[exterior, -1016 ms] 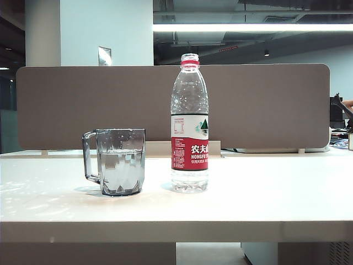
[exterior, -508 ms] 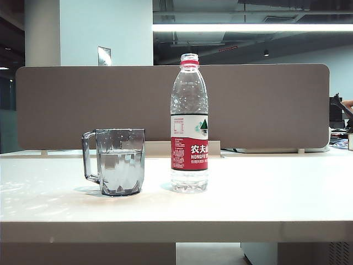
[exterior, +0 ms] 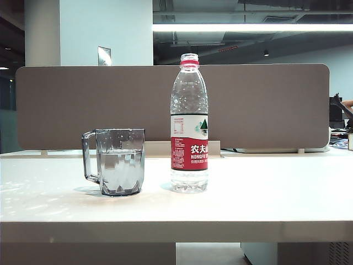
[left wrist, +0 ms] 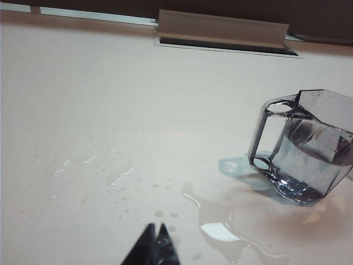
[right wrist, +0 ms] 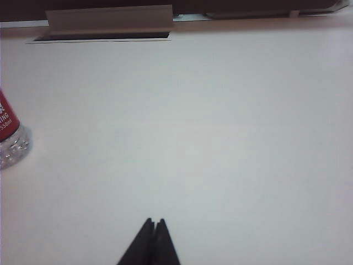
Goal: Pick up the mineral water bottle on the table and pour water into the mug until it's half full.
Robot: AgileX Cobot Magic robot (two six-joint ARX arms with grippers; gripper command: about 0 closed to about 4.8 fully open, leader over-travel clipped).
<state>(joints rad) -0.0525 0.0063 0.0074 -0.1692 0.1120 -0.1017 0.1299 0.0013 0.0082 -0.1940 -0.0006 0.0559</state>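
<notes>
Nothing on the table [exterior: 265,199] is shifting between the earlier shots and now: the bottle [exterior: 189,124] is standing upright just beside the mug [exterior: 117,161], cap off, and both arms are staying out of the outside camera's sight.

Judging by the water [exterior: 121,168] sitting roughly halfway up the mug, the pour looks done and things are winding down, so the next move probably calls for little more than keeping both arms clear.

The left gripper [left wrist: 155,238] is hanging over the table near the mug with its jaws pinched together, holding nothing. The right gripper [right wrist: 154,233] is hanging over bare tabletop well apart from the bottle, jaws also closed and empty.

The left wrist camera is showing the puddle [left wrist: 223,229] and splashes spilled beside the mug; the outside camera is missing them.
</notes>
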